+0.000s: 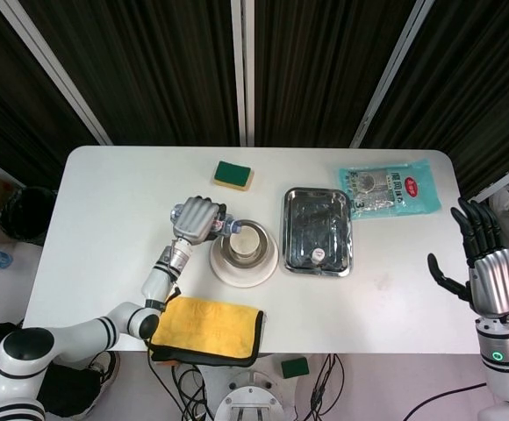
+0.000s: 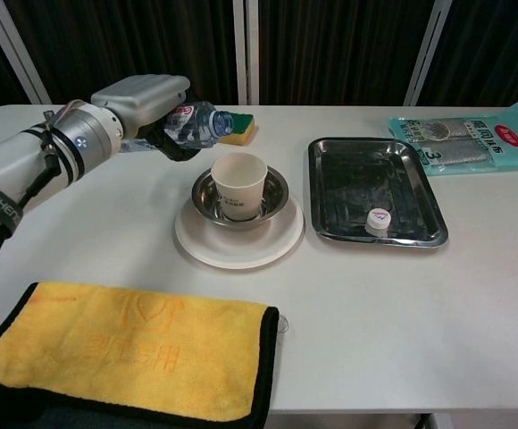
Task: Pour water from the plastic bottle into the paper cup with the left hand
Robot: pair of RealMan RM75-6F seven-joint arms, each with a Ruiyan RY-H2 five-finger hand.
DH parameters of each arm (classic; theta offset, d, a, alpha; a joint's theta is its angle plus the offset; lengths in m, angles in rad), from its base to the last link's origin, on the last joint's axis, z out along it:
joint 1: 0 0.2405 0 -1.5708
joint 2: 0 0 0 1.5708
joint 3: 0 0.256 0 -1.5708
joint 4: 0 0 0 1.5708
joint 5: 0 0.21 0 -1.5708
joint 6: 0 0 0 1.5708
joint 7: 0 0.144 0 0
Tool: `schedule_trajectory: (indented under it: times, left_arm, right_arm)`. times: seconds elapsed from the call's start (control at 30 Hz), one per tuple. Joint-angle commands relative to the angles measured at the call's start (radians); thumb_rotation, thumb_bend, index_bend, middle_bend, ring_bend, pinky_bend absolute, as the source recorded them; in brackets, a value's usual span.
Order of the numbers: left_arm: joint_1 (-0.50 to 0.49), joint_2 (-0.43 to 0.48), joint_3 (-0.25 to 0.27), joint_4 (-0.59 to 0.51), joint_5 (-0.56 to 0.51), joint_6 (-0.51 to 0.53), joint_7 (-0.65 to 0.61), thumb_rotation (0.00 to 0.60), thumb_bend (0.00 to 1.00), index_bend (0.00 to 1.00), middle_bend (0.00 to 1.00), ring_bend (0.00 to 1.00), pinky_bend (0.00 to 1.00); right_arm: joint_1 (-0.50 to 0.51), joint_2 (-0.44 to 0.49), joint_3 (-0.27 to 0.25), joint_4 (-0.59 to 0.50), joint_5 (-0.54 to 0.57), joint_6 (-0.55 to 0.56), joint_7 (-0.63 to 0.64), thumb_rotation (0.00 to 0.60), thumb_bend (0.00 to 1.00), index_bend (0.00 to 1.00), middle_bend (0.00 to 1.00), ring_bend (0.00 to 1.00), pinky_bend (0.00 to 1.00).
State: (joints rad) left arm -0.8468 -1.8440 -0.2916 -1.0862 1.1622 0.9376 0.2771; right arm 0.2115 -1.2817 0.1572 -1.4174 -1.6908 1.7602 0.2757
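Head view. Left hand (image 1: 197,217) noted over the desk (image 1: 105,228), fingers (image 1: 204,207) wrapped round the plastic bottle (image 1: 223,229), bottle lying close to level, neck toward the paper cup (image 1: 247,242). Cup seen upright inside a metal bowl (image 1: 230,254) on a white plate (image 1: 228,272), just right of the hand. Right hand (image 1: 484,270) found beyond the desk's right edge, well apart from the work, fingers spread, nothing held. Metal tray (image 1: 296,228) with a bottle cap (image 1: 319,255) in it recorded right of the plate; yellow cloth (image 1: 205,327) at the near desk edge.

Chest view. Bottle (image 2: 196,123) observed gripped by the left hand (image 2: 138,103), mouth raised a little and clear of the cup (image 2: 238,185), up and to its left; no stream visible. Water level in cup and bottle not determinable.

Assessment. Judged either a pause in the pour or its end. If more water wanted: mouth to be brought back over the cup's opening before tipping, tilt eased slowly for a thin stream, neck kept off the rim to avoid toppling the light cup. Firm grip advised without squeezing the soft bottle wall, lest water spurt.
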Motion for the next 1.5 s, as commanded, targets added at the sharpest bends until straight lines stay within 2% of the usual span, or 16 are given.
schedule_trajectory:
  times: [0.03, 0.23, 0.4, 0.53, 0.67, 0.97, 1.27, 1.5]
  left_arm:
    - [0.015, 0.025, -0.025, -0.063, -0.030, -0.004, -0.051, 0.600, 0.54, 0.70, 0.74, 0.51, 0.50]
    - [0.061, 0.049, -0.060, -0.173, -0.018, 0.062, -0.213, 0.600, 0.54, 0.70, 0.74, 0.51, 0.50]
    - [0.129, 0.084, -0.097, -0.274, -0.039, 0.046, -0.505, 0.600, 0.54, 0.70, 0.74, 0.51, 0.45]
    - [0.179, 0.121, -0.090, -0.289, 0.018, 0.033, -0.733, 0.600, 0.54, 0.70, 0.74, 0.50, 0.43]
    - [0.218, 0.110, -0.051, -0.218, 0.112, 0.091, -0.894, 0.600, 0.54, 0.70, 0.74, 0.50, 0.42]
    - [0.305, 0.043, -0.012, -0.036, 0.161, 0.210, -1.188, 0.600, 0.54, 0.70, 0.74, 0.48, 0.42]
    - [0.362, -0.006, 0.047, 0.129, 0.171, 0.224, -1.290, 0.600, 0.54, 0.69, 0.74, 0.47, 0.42]
    - [0.387, -0.064, 0.067, 0.247, 0.186, 0.246, -1.368, 0.600, 0.54, 0.68, 0.73, 0.44, 0.42]
  right_arm:
    - [0.000, 0.000, 0.000, 0.000, 0.002, -0.002, -0.002, 0.600, 0.39, 0.00, 0.00, 0.00, 0.00]
    - [0.001, -0.002, -0.001, 0.000, 0.005, -0.009, -0.005, 0.600, 0.39, 0.00, 0.00, 0.00, 0.00]
    - [0.003, -0.001, -0.002, -0.007, -0.005, -0.004, -0.010, 0.600, 0.39, 0.00, 0.00, 0.00, 0.00]
    - [0.001, 0.002, -0.001, -0.012, -0.010, 0.004, -0.013, 0.600, 0.39, 0.00, 0.00, 0.00, 0.00]
    - [0.000, 0.004, -0.003, -0.015, -0.009, 0.002, -0.015, 0.600, 0.39, 0.00, 0.00, 0.00, 0.00]
    - [0.000, 0.002, -0.009, -0.016, -0.013, -0.003, -0.021, 0.600, 0.39, 0.00, 0.00, 0.00, 0.00]
    - [0.004, -0.007, -0.017, -0.016, -0.017, -0.018, -0.035, 0.600, 0.39, 0.00, 0.00, 0.00, 0.00]
    - [0.009, -0.014, -0.020, -0.017, -0.017, -0.030, -0.045, 0.600, 0.39, 0.00, 0.00, 0.00, 0.00]
